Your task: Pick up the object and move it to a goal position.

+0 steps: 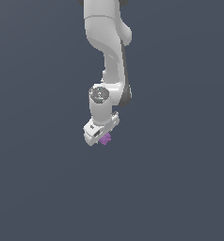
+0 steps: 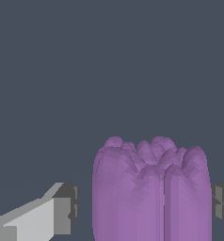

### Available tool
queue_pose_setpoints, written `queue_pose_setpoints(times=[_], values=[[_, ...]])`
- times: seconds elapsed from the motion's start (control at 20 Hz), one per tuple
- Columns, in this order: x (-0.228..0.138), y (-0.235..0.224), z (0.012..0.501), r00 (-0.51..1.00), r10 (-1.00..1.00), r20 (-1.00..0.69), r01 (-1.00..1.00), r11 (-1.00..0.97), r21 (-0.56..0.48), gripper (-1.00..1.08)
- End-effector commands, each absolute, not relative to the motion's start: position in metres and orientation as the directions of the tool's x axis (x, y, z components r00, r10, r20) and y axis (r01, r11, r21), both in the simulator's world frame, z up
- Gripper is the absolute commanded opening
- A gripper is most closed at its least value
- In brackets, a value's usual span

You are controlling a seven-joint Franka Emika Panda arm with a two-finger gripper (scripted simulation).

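The hand (image 1: pixel 101 133) hangs at the end of the white arm (image 1: pixel 109 42), pointing down over a plain dark grey ground, and its two fingers stand apart on either side of the object (image 1: pixel 105 138) rather than clamped to it: in the wrist view the nearer finger pad (image 2: pixel 66 209) has a clear strip of grey between it and the purple flank, while the other pad (image 2: pixel 223 202) sits just beside the opposite flank, so close that contact there cannot be ruled in or out. So the hand reads as released, straddling the piece but not gripping it. The object (image 2: pixel 151 188) lies between the fingers, showing in the exterior view as a small purple lump peeping from under the hand's lower edge; whether it rests on a surface cannot be told, since no bench edge, shadow or goal marker shows anywhere. Its crown is a cluster of rounded knobs and its sides run down in vertical flutes. Judging by its size against the hand it should be light, and it looks stiff and blocky rather than soft, with nothing about it suggesting fragility. The risk is the bumpy skin: pads meeting ridges instead of a flat face may let it twist or slip. The best hold seems to be low on the fluted sides, well below the knobby crown, with the piece centred between the pads before closing.
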State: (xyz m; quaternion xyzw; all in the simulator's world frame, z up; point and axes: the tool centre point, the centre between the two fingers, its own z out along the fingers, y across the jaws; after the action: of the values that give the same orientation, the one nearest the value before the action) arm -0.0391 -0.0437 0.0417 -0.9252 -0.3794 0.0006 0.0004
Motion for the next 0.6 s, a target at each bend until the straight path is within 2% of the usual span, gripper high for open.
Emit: queue_pose_setpoints(times=[0.0, 0.05, 0.55], values=[[-0.0383, -0.0439, 0.0394, 0.712, 0.702, 0.0, 0.702, -0.712, 0.0, 1.0], [-0.0383, -0.0439, 0.0394, 0.712, 0.702, 0.0, 0.702, -0.712, 0.0, -1.0], [-0.0379, -0.0442, 0.0403, 0.712, 0.702, 0.001, 0.702, -0.712, 0.001, -1.0]])
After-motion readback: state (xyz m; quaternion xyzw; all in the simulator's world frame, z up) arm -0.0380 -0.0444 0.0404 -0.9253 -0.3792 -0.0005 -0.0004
